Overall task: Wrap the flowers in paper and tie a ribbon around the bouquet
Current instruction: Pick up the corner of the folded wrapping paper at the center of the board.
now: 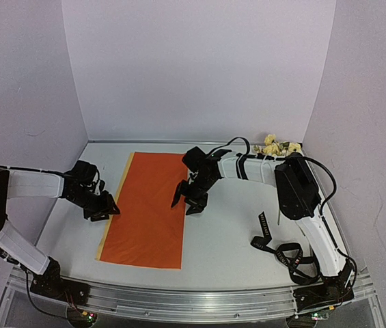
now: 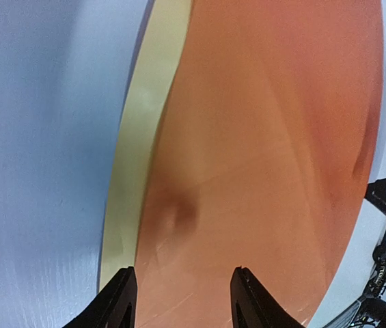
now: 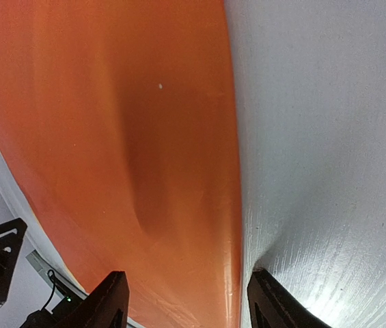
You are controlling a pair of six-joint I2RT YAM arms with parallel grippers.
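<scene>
Some of the flowers (image 1: pixel 274 145) are lost to us behind the right arm, at the table's far right corner. The ribbon (image 1: pixel 272 240) lies beside that arm's base, its lettering unreadable. The paper (image 1: pixel 148 208) lies flat, orange face up, with yellow showing along its left edge. Left gripper (image 1: pixel 102 208) and right gripper (image 1: pixel 187 199) reach low over opposite edges of the paper, jaws apart, holding nothing.
</scene>
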